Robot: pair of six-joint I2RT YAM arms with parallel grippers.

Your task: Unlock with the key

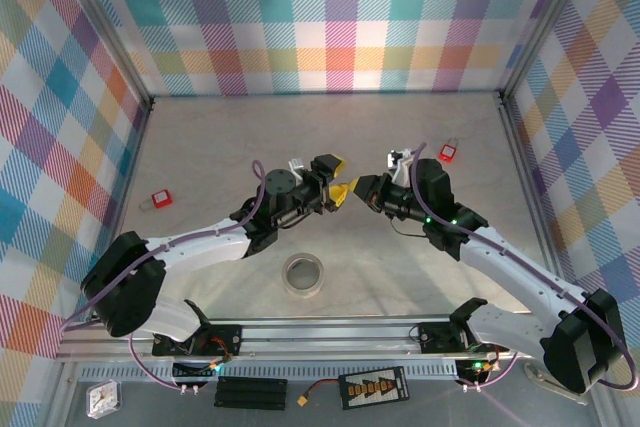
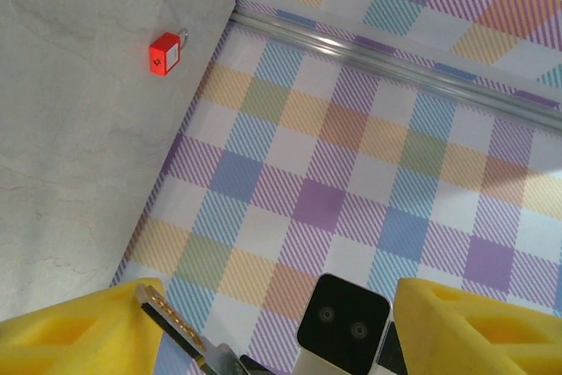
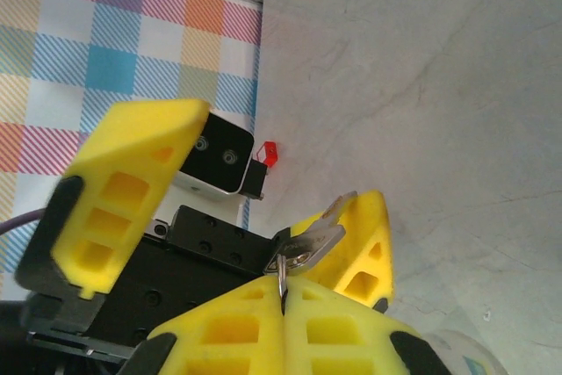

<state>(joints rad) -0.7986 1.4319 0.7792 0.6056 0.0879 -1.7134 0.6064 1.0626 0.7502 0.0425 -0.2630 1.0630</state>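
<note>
Key over table — walls well apart

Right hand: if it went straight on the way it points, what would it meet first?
The left hand, facing it head-on. The right hand is shut on the key, which already sits between the left hand's open fingers, so contact looks almost immediate, though depth is hard to judge.

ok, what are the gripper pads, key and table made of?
Pads: matte yellow with moulded cut-outs, plastic or foam, unclear which.
Key: shiny silvery metal, it glints.
Table: matte grey with faint veins, stone-look; could be laminate.
</note>
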